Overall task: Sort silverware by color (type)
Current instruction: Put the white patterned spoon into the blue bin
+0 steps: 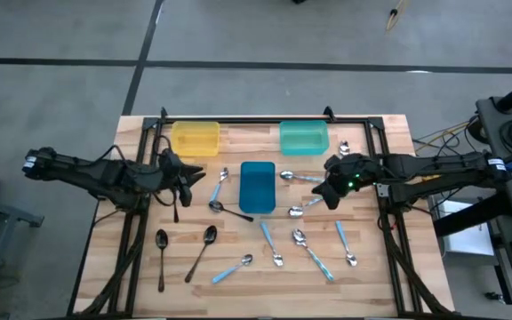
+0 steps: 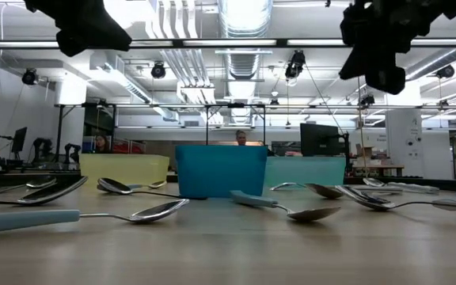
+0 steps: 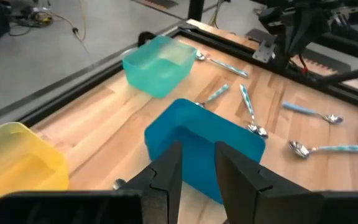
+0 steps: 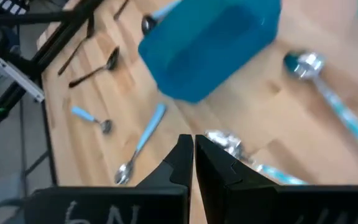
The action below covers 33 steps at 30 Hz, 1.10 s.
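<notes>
Left claw hovers narrowly parted and empty just left of the deep blue plastic tray, likely choosing a spoon; right claw is pinched closed, empty, above blue-handled silver spoons scattered unsorted on the wooden surface

Only one marking showed: pale handwritten strokes on the dark body of the right gripper, just behind its fingers. They looked like "6N" or similar, but could not be read with certainty.
</notes>
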### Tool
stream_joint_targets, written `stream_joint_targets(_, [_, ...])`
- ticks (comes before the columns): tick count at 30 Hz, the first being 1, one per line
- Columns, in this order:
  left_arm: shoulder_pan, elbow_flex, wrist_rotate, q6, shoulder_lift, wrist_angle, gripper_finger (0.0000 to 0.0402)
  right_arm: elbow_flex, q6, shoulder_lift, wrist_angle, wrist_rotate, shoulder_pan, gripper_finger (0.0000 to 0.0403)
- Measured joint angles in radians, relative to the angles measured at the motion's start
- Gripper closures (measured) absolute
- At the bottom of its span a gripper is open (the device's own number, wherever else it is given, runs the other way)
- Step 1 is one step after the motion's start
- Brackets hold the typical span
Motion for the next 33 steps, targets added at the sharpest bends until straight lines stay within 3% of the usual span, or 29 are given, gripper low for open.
stream_joint_targets(9, [0.0,0.005,0.001,0.0,0.067,-0.005,0.0326,0.037,0.12,0.112,-0.094,-0.024,-0.006,0.0394])
stream_joint_targets(16, [0.0,0.015,0.001,0.0,0.102,-0.005,0.0326,0.122,0.109,0.2,-0.189,-0.018,-0.055,0.0394])
stream_joint_targets(26, [0.001,0.025,-0.009,0.012,0.11,-0.001,0.0326,0.288,-0.118,0.374,-0.394,-0.013,-0.145,0.0394])
stream_joint_targets(33, [0.001,0.025,-0.172,0.041,0.111,0.01,0.0326,0.358,-0.47,0.493,-0.475,-0.015,-0.158,0.0394])
